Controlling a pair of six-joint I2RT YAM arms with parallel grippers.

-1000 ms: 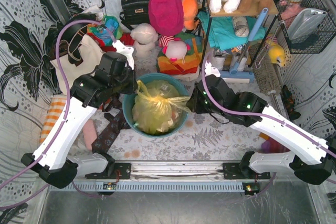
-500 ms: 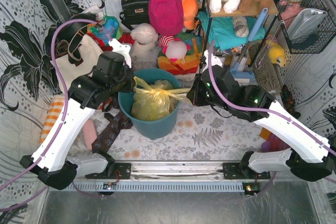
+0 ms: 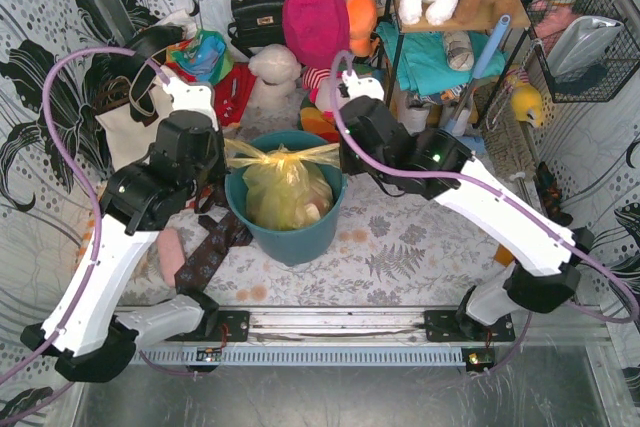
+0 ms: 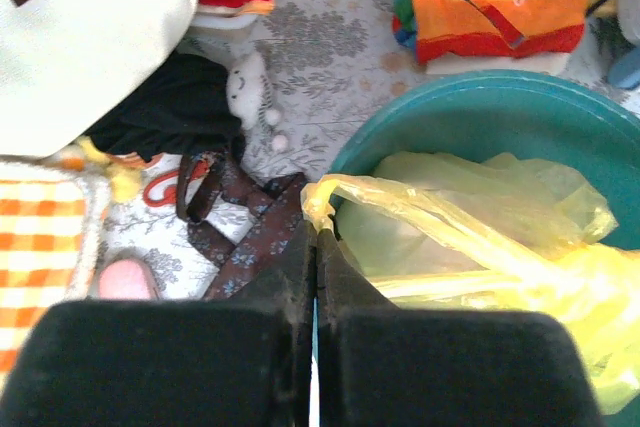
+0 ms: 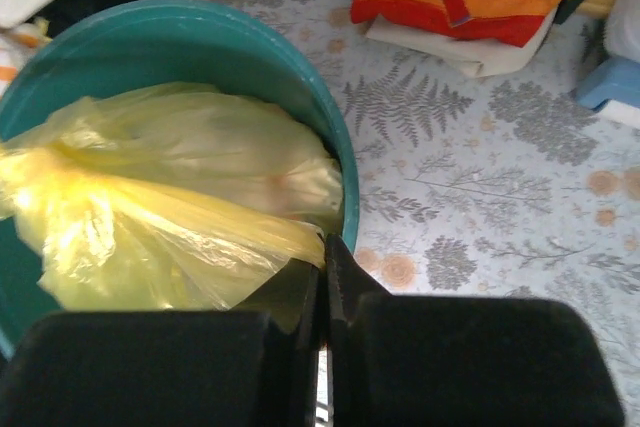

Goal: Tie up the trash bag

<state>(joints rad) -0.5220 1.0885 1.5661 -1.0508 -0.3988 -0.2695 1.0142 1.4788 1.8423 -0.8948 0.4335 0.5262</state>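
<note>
The trash bag (image 3: 283, 195), thin yellow-green plastic, sits inside a teal round bin (image 3: 290, 242) in the middle of the floor mat. Its two top flaps are pulled out sideways and cross in a twisted bunch (image 3: 282, 157) above the bin. My left gripper (image 3: 228, 150) is shut on the left flap; in the left wrist view the jaws (image 4: 317, 232) pinch the crumpled flap end over the bin rim (image 4: 480, 97). My right gripper (image 3: 338, 150) is shut on the right flap; its wrist view has the jaws (image 5: 323, 247) pinching the flap beside the bag (image 5: 170, 197).
A cream canvas tote (image 3: 140, 122) stands at the left with a brown patterned necktie (image 3: 208, 255) on the mat below it. Plush toys, a striped bag (image 4: 490, 7) and handbags crowd the back. A shelf rack (image 3: 450, 57) stands at the back right.
Both grippers rose and drew apart, pulling the two flaps taut sideways over the bin. The right arm swung up and toward the back, and its jaws shut on the right flap.
</note>
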